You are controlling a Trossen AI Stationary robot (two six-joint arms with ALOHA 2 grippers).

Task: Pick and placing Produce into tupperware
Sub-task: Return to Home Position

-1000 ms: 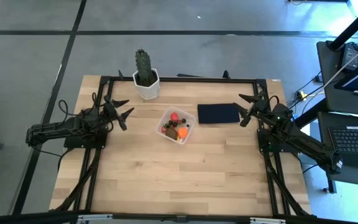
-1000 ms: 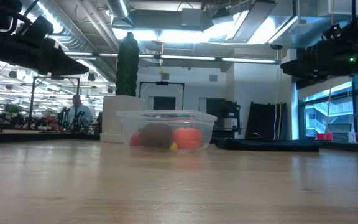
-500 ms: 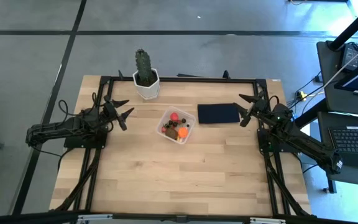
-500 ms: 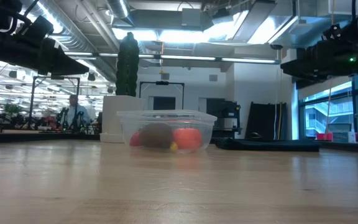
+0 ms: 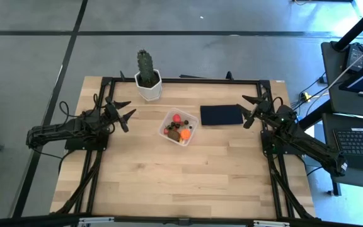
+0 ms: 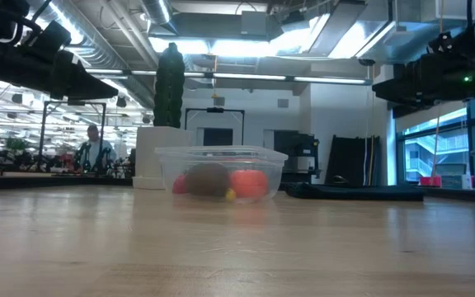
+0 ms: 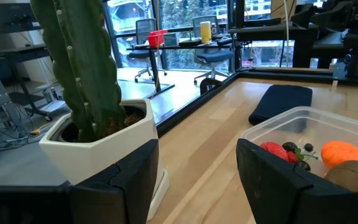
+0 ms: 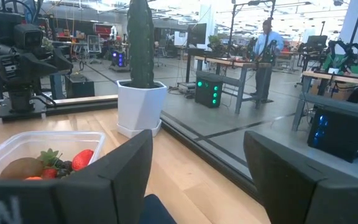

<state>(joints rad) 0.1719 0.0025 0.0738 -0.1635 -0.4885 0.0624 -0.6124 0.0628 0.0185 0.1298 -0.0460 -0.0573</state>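
Look to the centre of the high view for the tupperware (image 5: pixel 167 121), with the produce (image 5: pixel 180 131) heaped inside: red pieces, an orange ball, a brown lump, dark berries. Judge the filling done, with no loose piece visible on the wood around it. Find the left gripper (image 5: pixel 123 113) at centre left and the right gripper (image 5: pixel 249 110) at centre right, each well apart from the container, fingers spread wide and gripping nothing; read that as both arms parked out of the way. Note the cactus in its white pot (image 5: pixel 148 88) above and left of the container, and a flat navy rectangle (image 5: pixel 221 115) just to its right. Beyond the pale wooden table (image 5: pixel 188 183), see an open workshop with desks and ceiling lights, and a person (image 6: pixel 94 147) at far left of the low view.
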